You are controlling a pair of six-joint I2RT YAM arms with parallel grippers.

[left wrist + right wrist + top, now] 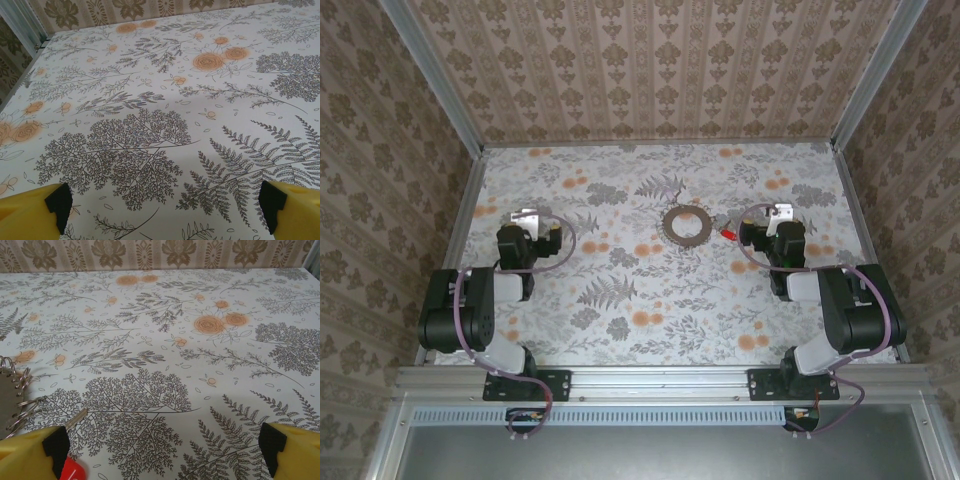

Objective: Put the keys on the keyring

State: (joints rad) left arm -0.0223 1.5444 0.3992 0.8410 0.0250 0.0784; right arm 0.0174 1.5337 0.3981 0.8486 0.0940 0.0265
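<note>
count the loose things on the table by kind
keyring: 1
red-headed key: 1
pale-headed key: 1
total: 3

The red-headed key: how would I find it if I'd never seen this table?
Look at the flowery table and find the grey toothed keyring near its middle. Just right of it, by the right gripper, lies the key. It is tiny, and its bright red head stands out from the orange flowers.
</note>
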